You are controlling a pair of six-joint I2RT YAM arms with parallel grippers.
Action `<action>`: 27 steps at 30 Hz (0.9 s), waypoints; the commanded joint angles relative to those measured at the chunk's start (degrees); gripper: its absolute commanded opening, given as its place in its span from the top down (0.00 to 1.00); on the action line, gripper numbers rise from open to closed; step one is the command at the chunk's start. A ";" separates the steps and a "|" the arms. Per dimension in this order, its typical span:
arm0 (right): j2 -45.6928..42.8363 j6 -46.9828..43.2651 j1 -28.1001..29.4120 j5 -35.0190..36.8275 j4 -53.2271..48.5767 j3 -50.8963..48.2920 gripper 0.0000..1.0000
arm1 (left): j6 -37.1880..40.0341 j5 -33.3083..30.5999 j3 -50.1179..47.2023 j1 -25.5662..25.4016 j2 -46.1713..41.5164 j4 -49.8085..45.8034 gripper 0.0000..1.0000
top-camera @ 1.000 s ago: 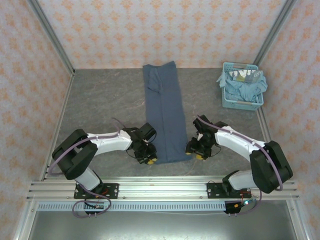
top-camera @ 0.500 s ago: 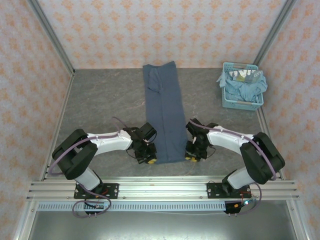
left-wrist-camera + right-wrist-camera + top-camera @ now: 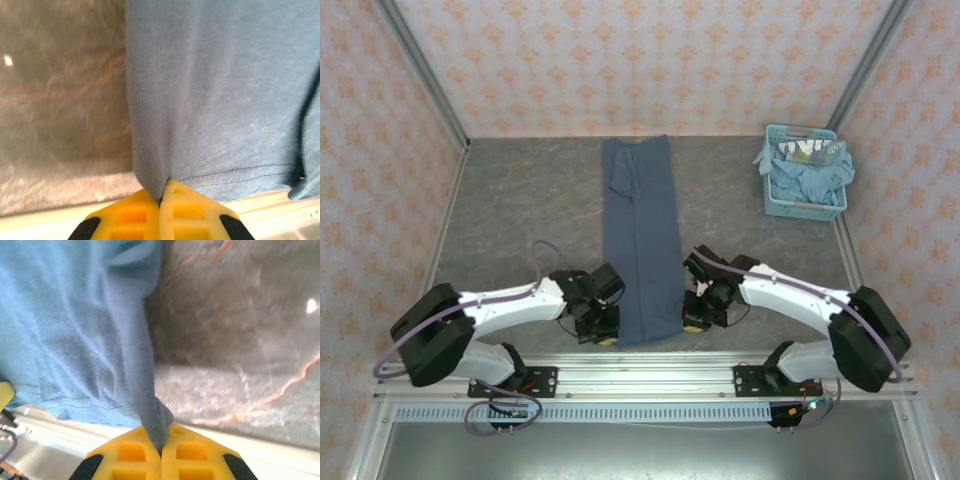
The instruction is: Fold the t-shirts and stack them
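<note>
A dark slate-blue t-shirt (image 3: 640, 235), folded into a long narrow strip, runs from the back of the grey table toward the front edge. My left gripper (image 3: 601, 330) is shut on its near left corner, and the hem (image 3: 235, 172) is pinched between the yellow fingers (image 3: 187, 210). At the near right corner my right gripper (image 3: 694, 316) is shut on a bunched fold of the same shirt (image 3: 145, 390). Both near corners are drawn up a little off the table.
A light-blue lattice basket (image 3: 805, 172) at the back right holds more blue cloth and some small items. The metal rail (image 3: 640, 375) of the table front lies just in front of both grippers. Patterned walls enclose the left, back and right sides.
The right gripper moved left onto the shirt's corner and shut on it. Both grippers then pulled toward the near edge, dragging the shirt forward; the left arm stretched lower.
</note>
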 commanded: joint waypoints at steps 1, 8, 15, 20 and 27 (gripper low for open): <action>-4.39 4.31 0.38 -0.31 -5.16 1.55 1.00 | -2.38 -3.88 -0.41 -0.33 -6.92 -5.37 1.00; -5.47 6.10 0.14 7.03 -9.44 10.03 1.00 | -4.82 -10.22 6.94 1.18 -12.78 -9.00 1.00; 0.91 2.61 -2.68 13.95 -12.24 23.28 1.00 | -1.01 -12.22 15.59 8.94 -8.80 -10.05 1.00; 8.17 -1.14 -6.02 16.34 -11.85 32.54 1.00 | 3.13 -12.16 22.98 14.80 -2.99 -10.80 1.00; 19.32 -6.80 -10.40 18.37 -10.59 44.72 1.00 | 6.15 -11.23 29.83 21.90 6.13 -7.76 1.00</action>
